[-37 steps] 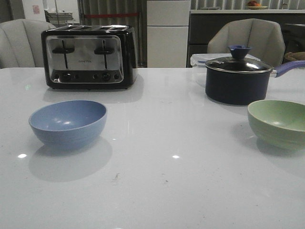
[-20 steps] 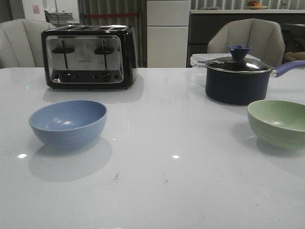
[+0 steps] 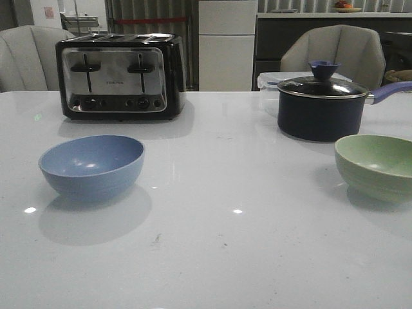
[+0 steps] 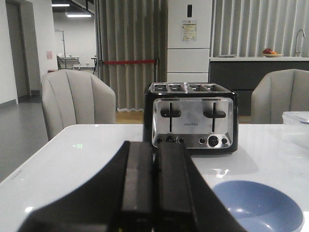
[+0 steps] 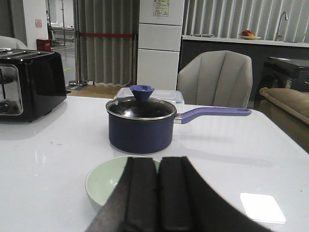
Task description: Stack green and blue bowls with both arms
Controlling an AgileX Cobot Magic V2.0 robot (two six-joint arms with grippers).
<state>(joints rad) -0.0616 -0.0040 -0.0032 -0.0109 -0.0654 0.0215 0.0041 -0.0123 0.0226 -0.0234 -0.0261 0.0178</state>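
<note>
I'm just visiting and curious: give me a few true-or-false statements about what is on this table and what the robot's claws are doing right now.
1. The blue bowl sits inside the green bowl. False: they stand far apart on the table, blue on the left, green on the right.
2. The saucepan has its lid on. True.
3. The left claw is wide open. False: its fingers are closed together.
4. The toaster stands behind the blue bowl. True.
5. The right claw grips the green bowl. False: it is shut on nothing.

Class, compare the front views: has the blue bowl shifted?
No. The blue bowl sits in the same spot before the toaster throughout.
</note>
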